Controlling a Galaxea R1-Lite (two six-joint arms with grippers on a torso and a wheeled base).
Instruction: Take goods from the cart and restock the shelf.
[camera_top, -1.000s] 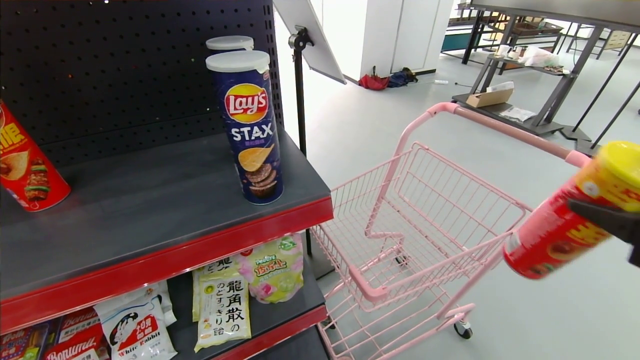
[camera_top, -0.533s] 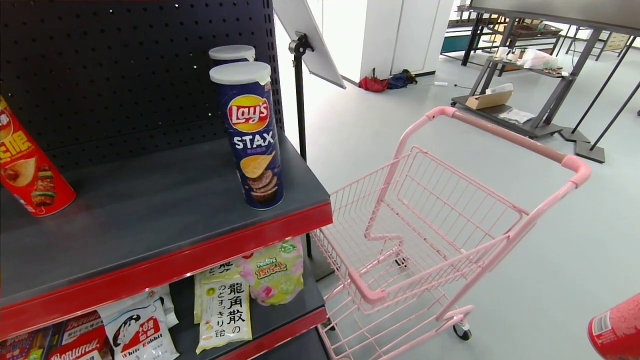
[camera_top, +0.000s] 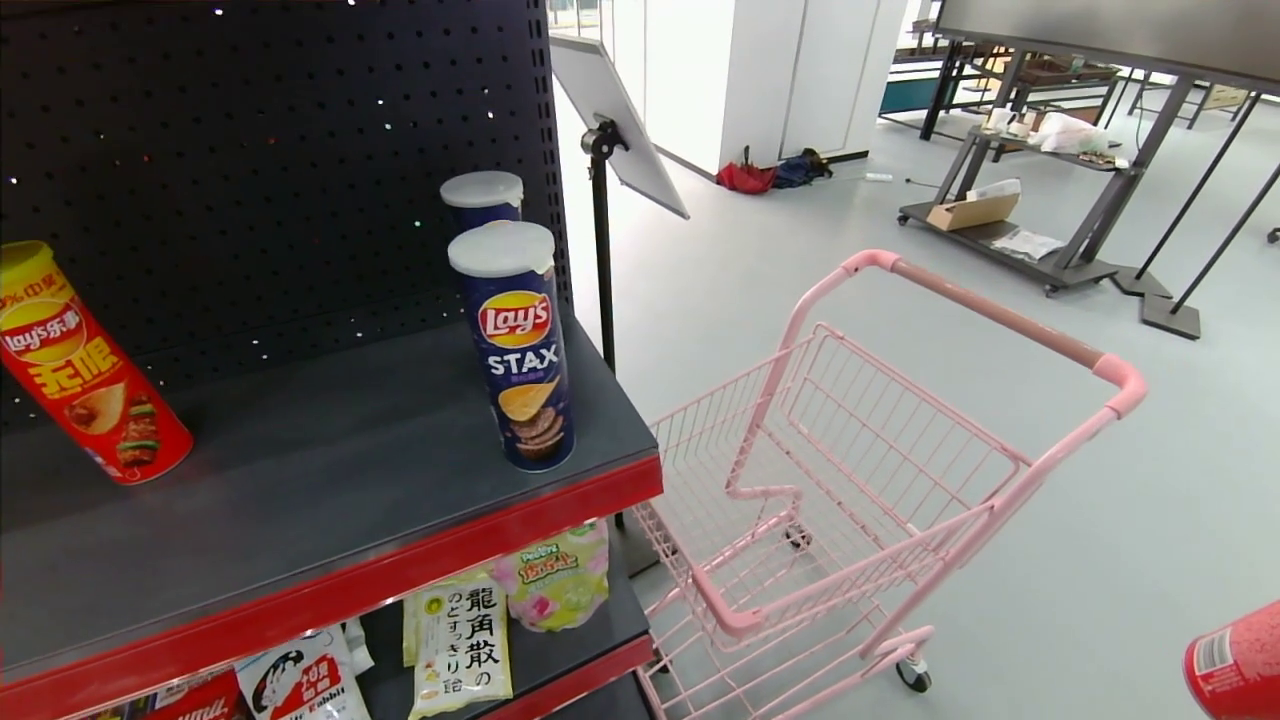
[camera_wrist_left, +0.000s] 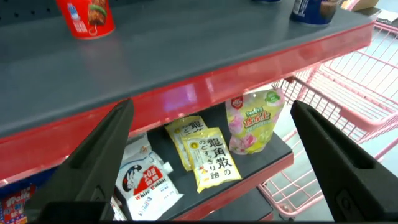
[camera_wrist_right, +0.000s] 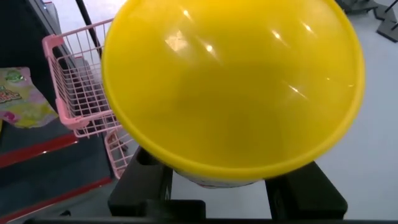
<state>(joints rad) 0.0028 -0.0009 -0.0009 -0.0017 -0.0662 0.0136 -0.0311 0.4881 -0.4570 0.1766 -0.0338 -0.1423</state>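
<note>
A red chip can with a yellow lid (camera_wrist_right: 233, 81) sits between the fingers of my right gripper (camera_wrist_right: 227, 190), which is shut on it. The can's base (camera_top: 1235, 665) shows at the lower right, to the right of the pink cart (camera_top: 1000, 320). The cart's basket holds nothing. On the dark shelf board (camera_top: 330, 470) stand a blue chip can (camera_top: 520, 350) near the front right corner, a second blue can (camera_top: 484, 195) behind it, and a red can (camera_top: 90, 370) at the left. My left gripper (camera_wrist_left: 211, 162) is open, just below the shelf's red front edge (camera_wrist_left: 186, 93).
Bags of sweets (camera_top: 460, 640) lie on the lower shelf (camera_wrist_left: 273, 155). A sign stand (camera_top: 600, 180) rises at the shelf's right end. A wheeled rack (camera_top: 1010, 230) stands far back right. Open grey floor lies right of the cart.
The red can in my right gripper has moved from beside the cart handle to the lower right corner. The head camera has tilted, so the shelf items sit lower in view.
</note>
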